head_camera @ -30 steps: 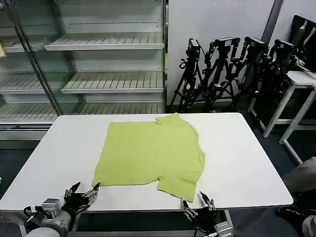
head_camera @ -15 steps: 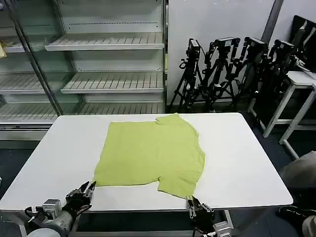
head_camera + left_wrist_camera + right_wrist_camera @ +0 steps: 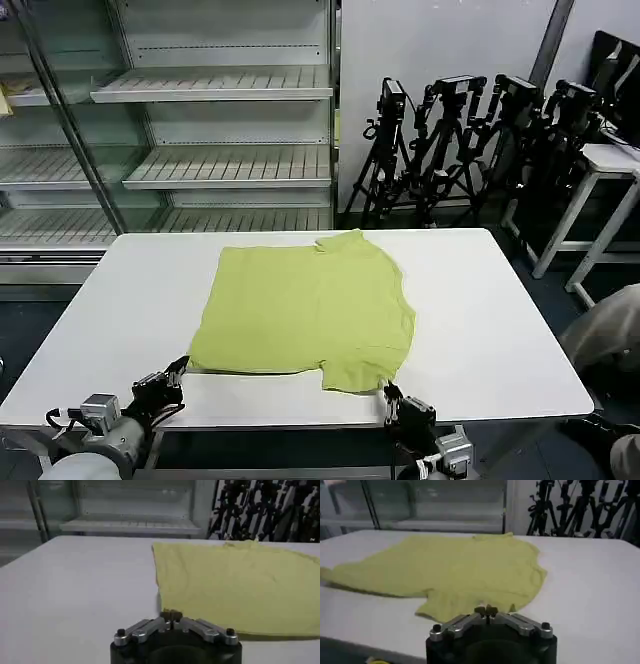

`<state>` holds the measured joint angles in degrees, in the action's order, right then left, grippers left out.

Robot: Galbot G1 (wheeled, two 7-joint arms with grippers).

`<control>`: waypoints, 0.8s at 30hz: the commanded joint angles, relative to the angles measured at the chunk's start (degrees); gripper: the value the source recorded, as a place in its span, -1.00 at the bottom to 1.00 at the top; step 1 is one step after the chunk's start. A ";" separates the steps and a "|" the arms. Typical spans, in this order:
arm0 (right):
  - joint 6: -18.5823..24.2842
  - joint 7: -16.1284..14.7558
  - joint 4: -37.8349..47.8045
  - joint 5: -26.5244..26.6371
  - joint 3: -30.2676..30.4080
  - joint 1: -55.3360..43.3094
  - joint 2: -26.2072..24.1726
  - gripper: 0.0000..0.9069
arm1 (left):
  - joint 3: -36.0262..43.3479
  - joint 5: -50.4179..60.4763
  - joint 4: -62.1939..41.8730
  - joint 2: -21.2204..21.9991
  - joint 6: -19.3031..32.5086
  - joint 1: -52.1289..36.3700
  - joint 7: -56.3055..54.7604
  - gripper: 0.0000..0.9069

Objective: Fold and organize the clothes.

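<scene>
From where I sit, my left gripper (image 3: 178,368) is low at the near-left part of the white table (image 3: 500,330), its fingertips drawn together right at the near-left corner of the lime yellow-green T-shirt (image 3: 305,310). In the left wrist view the left gripper (image 3: 171,615) shows its two fingers meeting tip to tip just at the shirt's corner hem; the cloth is pinched between them.

The T-shirt (image 3: 240,582) lies flat in the middle of the table except for its lifted near edge, plain side up, its collar toward the right and one short sleeve reaching toward the near edge on the right.

My right gripper (image 3: 392,393) sits at the near edge, right of centre, touching the tip of that near sleeve. In the right wrist view the right gripper (image 3: 488,611) has its fingers pressed together at the sleeve's hem, with the T-shirt (image 3: 455,570) spread out beyond it; again fabric is caught.

Beyond the far edge I see empty shelving (image 3: 210,130) on the left and a row of black tripods (image 3: 470,140) on the right.
</scene>
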<state>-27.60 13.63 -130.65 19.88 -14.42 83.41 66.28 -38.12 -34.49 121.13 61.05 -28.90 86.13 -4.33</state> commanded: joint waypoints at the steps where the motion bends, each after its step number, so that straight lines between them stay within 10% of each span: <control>1: -0.85 -0.71 3.42 2.04 -0.89 -10.63 0.42 -1.00 | 2.84 -0.96 -3.71 -1.10 -0.03 -8.99 0.34 -0.96; 24: -0.80 -4.67 23.46 0.35 3.01 -29.13 3.05 -1.00 | 10.54 -2.93 -18.81 -1.98 -0.36 -26.14 0.06 -0.96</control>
<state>-28.49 9.70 -113.25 20.75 -11.80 60.30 69.00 -30.36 -37.12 107.62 59.24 -29.25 66.58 -4.41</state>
